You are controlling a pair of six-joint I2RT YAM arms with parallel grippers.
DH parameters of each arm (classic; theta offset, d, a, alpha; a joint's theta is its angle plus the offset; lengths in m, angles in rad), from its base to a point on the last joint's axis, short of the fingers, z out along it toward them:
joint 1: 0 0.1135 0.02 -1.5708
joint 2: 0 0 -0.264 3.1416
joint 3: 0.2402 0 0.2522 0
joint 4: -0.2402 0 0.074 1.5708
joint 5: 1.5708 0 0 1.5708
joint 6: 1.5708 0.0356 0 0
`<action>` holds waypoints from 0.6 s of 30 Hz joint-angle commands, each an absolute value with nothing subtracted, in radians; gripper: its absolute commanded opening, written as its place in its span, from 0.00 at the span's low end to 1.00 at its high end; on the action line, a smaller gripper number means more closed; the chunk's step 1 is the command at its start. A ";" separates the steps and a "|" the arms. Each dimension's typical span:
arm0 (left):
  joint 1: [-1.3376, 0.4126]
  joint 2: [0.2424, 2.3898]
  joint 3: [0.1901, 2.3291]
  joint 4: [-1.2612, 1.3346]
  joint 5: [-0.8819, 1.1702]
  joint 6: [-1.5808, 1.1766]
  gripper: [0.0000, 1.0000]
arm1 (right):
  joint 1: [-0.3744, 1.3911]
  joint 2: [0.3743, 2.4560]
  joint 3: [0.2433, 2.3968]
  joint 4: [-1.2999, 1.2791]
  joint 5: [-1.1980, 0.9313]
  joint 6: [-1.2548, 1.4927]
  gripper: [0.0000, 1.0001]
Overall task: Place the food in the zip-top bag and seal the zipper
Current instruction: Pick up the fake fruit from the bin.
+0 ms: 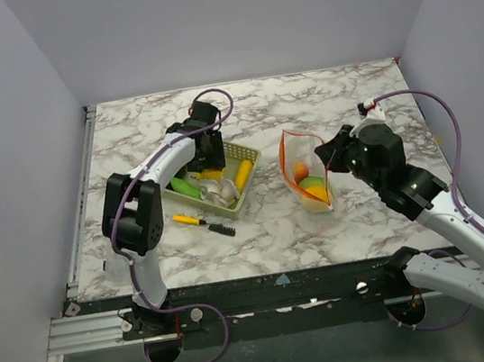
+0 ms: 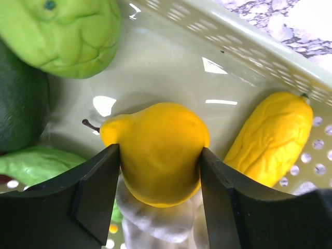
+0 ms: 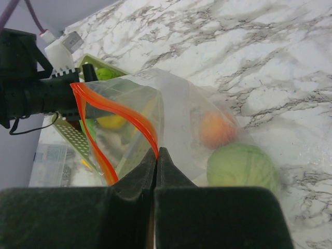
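Observation:
The yellow pear [image 2: 158, 145] lies in the pale green basket [image 2: 249, 46], and my left gripper [image 2: 160, 151] is shut on it, both fingers pressed against its sides. Around it sit a light green piece [image 2: 62, 36], a dark green piece [image 2: 21, 104], a lumpy yellow piece [image 2: 272, 137] and a white piece [image 2: 155, 223]. The clear zip-top bag [image 3: 176, 109] stands open, holding an orange fruit [image 3: 217, 129] and a round green one [image 3: 241, 166]. My right gripper [image 3: 156, 151] is shut on the orange-red zipper [image 3: 119, 111], holding the mouth up.
The basket [image 1: 248, 157] sits left of the bag [image 1: 304, 172] on the marble table. A yellow-and-black brush [image 1: 203, 223] lies in front of the basket. My left gripper [image 1: 206, 154] reaches down into the basket; my right gripper [image 1: 322, 153] is at the bag's right rim.

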State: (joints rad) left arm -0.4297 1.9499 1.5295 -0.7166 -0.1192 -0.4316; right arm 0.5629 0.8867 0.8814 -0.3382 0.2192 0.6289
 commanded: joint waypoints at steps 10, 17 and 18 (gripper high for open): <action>-0.435 1.558 1.469 -0.632 -0.005 -0.410 0.04 | 0.567 0.889 0.874 -0.324 0.207 0.637 0.01; -0.447 1.314 1.296 -0.282 0.515 -0.498 0.03 | 0.567 0.903 0.889 -0.319 0.196 0.632 0.01; -0.456 1.281 1.256 -0.194 0.561 -0.535 0.03 | 0.568 0.904 0.890 -0.318 0.194 0.632 0.01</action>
